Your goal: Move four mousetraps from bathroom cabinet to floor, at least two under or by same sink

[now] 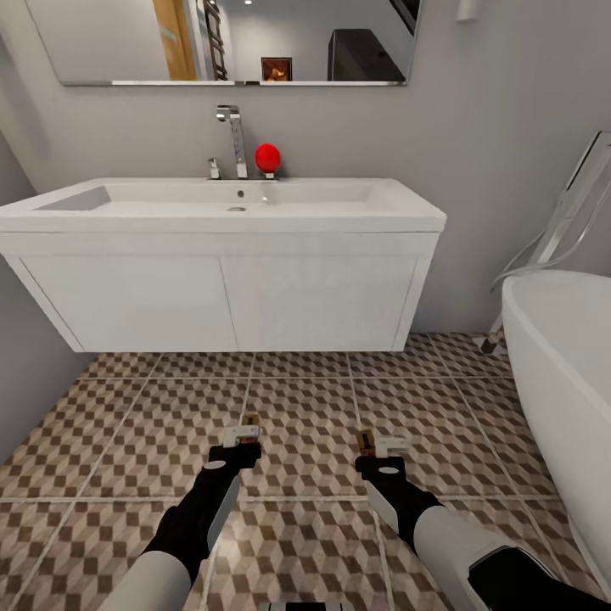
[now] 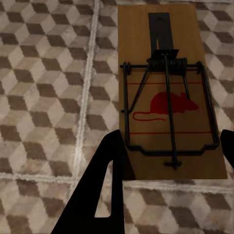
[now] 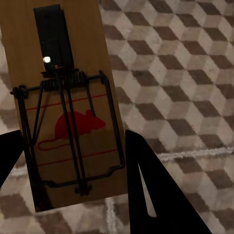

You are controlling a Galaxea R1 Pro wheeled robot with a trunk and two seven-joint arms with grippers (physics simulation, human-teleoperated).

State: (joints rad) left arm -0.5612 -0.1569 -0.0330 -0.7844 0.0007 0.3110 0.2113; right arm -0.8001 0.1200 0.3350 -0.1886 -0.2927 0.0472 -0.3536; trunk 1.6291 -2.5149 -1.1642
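Note:
I hold one mousetrap in each hand above the bathroom floor, in front of the bathroom sink. My left gripper is shut on a brown wooden mousetrap with a red mouse mark, its black fingers at the plate's two long edges. My right gripper is shut the same way on a second mousetrap, one finger against its side. In the head view both traps show as small brown bits at the fingertips. The cabinet is in view.
The sink tops a white two-door vanity hung off the floor, with a chrome tap and a red ball behind the basin. A white bathtub stands at the right. A grey wall closes the left.

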